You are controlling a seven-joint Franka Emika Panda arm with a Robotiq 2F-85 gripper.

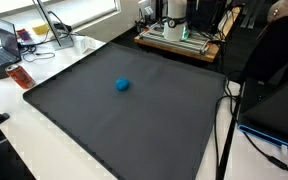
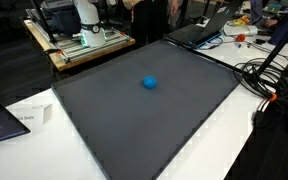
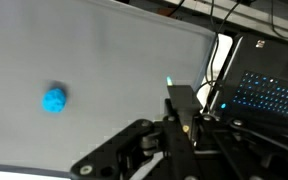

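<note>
- A dark grey rectangular mat (image 1: 134,125) covers most of the work surface in both exterior views (image 2: 154,125); its four edges are straight and lie flat, and nearly its whole face is open room.
- A white tabletop (image 1: 59,135) shows as a bare margin along the mat's near sides; that strip is narrow beside one corner (image 2: 239,125) and wider at another.
- A low wooden platform (image 1: 179,42) sits just beyond the mat's far edge and carries the white robot base (image 2: 86,14); the platform closes off that side.
- An open black laptop (image 3: 269,95) with a lit keyboard sits just beyond one mat edge in the wrist view; loose black cables (image 2: 262,75) crowd the tabletop off the same kind of margin, outside the mat.
- The black two-finger gripper (image 3: 182,100) rises from the bottom of the wrist view, near the mat's laptop-side edge; its fingers are nearly together and most likely hold something narrow.
- A small round blue ball (image 1: 122,85) rests on the mat, near the middle and well apart from every edge (image 2: 150,83); in the wrist view it lies to the left (image 3: 53,100), well apart from the gripper, with bare mat on all sides.
</note>
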